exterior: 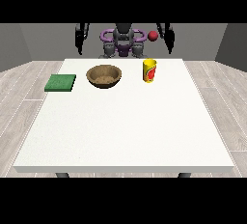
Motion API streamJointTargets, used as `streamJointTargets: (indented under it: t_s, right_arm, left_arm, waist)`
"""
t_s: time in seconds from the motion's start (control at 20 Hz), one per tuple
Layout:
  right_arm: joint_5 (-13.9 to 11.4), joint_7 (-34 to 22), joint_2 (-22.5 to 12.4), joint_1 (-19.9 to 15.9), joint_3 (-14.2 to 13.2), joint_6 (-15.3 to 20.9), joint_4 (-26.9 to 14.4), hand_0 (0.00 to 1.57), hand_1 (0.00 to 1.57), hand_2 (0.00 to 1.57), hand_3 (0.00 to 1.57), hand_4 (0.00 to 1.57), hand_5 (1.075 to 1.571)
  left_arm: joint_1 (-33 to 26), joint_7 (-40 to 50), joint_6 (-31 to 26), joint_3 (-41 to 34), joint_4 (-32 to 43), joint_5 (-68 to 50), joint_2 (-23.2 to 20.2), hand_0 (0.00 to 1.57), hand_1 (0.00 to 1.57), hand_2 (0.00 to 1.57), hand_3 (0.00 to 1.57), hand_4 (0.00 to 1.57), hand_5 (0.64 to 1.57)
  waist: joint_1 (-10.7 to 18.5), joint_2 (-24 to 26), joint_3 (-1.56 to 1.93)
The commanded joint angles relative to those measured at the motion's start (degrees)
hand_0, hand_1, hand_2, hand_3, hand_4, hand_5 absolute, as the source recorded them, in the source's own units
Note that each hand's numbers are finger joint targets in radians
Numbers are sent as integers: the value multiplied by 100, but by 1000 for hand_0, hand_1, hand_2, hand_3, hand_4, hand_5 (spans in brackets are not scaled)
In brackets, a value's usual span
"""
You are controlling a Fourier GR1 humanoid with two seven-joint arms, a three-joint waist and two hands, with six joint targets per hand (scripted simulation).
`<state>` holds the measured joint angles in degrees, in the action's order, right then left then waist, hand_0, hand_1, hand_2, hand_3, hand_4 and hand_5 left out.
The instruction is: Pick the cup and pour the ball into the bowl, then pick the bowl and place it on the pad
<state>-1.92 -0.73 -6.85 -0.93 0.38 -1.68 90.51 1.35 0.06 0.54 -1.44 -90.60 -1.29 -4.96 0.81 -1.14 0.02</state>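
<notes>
I can't tell how either black hand's fingers lie, at the view's left (80, 47) or right (168, 46); both hang behind the white table (125, 131), touching nothing. The yellow cup (149, 70) stands right of the brown wooden bowl (103, 76); the green square pad (61, 82) lies left. A small red ball (153, 35) shows above the cup.
</notes>
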Motion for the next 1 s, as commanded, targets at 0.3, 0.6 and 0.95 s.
streamJointTargets:
  t_s: [0.3, 0.6, 0.95]
  right_arm:
    - [792, -806, 616, 582, 85, 31, 747, 0, 0, 0, 0, 583, 1570]
    - [1070, -1877, 540, 1326, -44, 264, 1625, 0, 0, 0, 0, 522, 1570]
    - [1047, -1114, 619, 1635, 34, 42, 2215, 0, 0, 0, 0, 482, 1570]
  left_arm:
    - [-495, 930, -66, 356, -768, -552, 461, 0, 0, 0, 0, 0, 1562]
    - [-1553, 1886, -239, 340, -1867, -886, 136, 0, 0, 0, 0, 0, 1553]
    - [-1745, 885, -21, 866, -2163, -363, 486, 0, 0, 0, 0, 0, 1546]
  waist:
    - [-168, 2358, 5]
    - [67, 2942, -3]
    - [-124, 1695, -2]
